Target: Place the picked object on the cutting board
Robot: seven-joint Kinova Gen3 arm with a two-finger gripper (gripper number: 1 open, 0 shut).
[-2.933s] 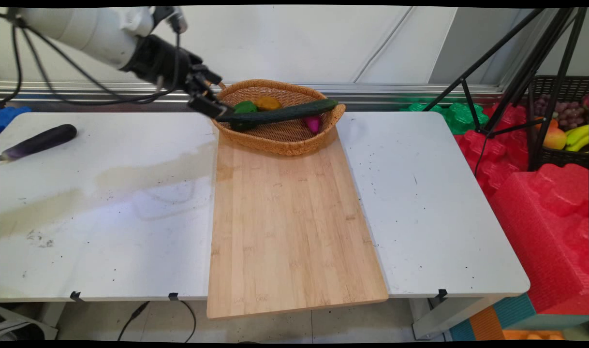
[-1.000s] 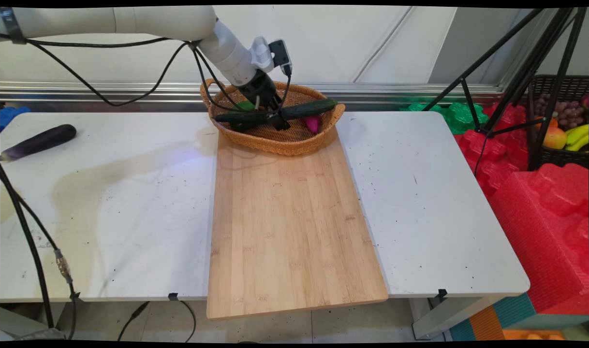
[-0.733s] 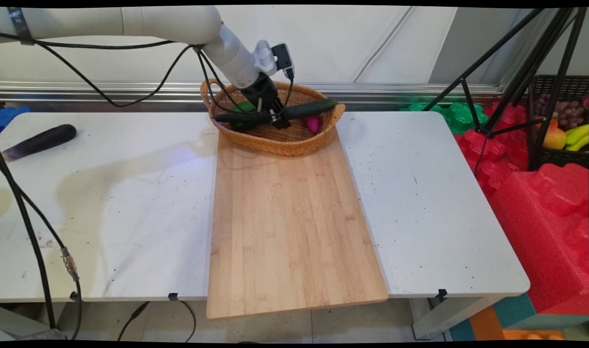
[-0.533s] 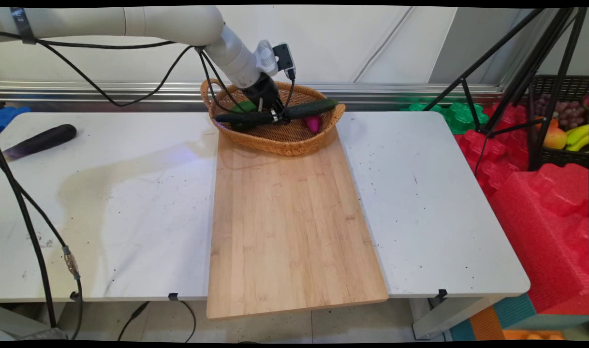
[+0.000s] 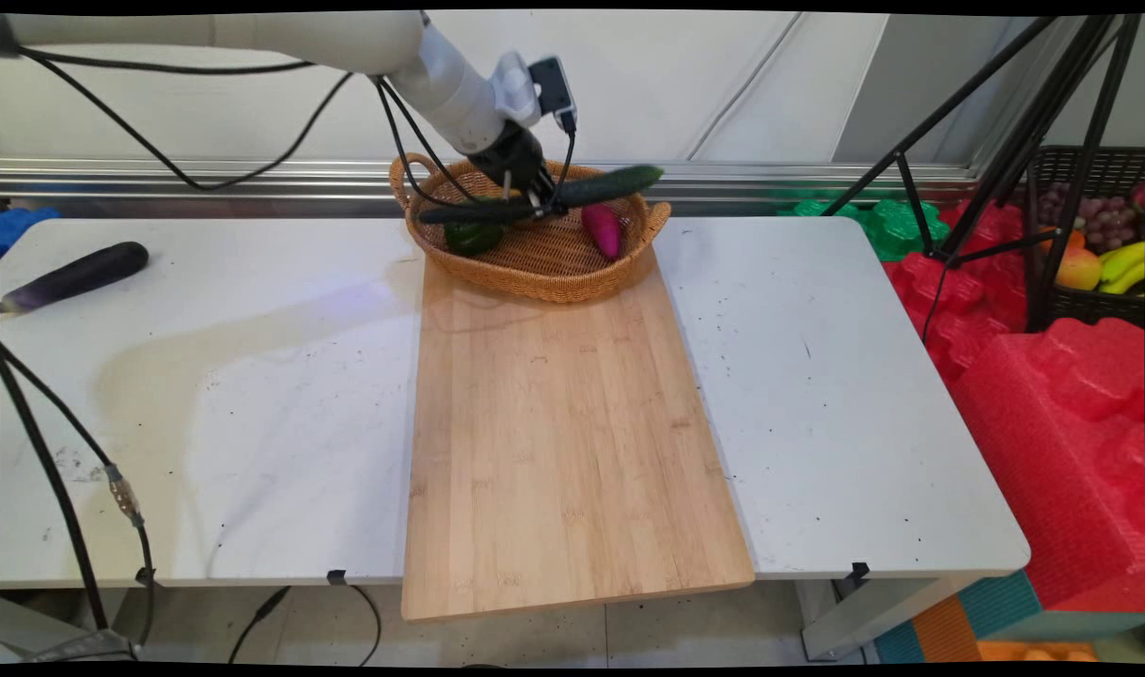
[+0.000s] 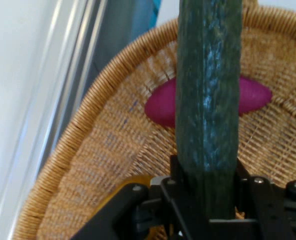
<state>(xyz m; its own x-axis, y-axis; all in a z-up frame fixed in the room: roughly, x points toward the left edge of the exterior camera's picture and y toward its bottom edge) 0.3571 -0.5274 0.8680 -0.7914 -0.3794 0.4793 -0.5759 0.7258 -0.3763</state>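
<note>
Gripper: the black two-finger gripper (image 5: 538, 201) hung over the wicker basket, its fingers closed round a long dark green cucumber (image 5: 544, 198) near the middle of its length.

Grip: in the hand view the cucumber (image 6: 208, 100) rose straight up out of the black linkage (image 6: 207, 207), so the fingers pinched it from both sides across its width. Held near the middle, it probably balanced without drooping at either end.

Cucumber: it sat clear above the basket floor and nearly level, one end slightly higher. It stretched well past the fingers on both sides, its higher end reaching over the basket's far rim.

Basket: the woven basket (image 5: 497, 268) lay directly under the fingers, at the far end of a wooden board. Its rim (image 6: 95, 97) curved round the view from the hand.

Under the fingers: a magenta vegetable (image 5: 602, 230) lay on the basket floor, just beneath the cucumber and apart from it. A green vegetable (image 5: 471, 236) lay to the other side of the fingers, also on the floor. Something yellow-orange (image 6: 130, 182) showed beside the linkage, too hidden to name.

Away from the fingers: a wooden board (image 5: 563, 432) ran toward the near edge of the white table (image 5: 836, 404). A dark purple aubergine (image 5: 74, 275) lay well apart, near the table's far left side.
</note>
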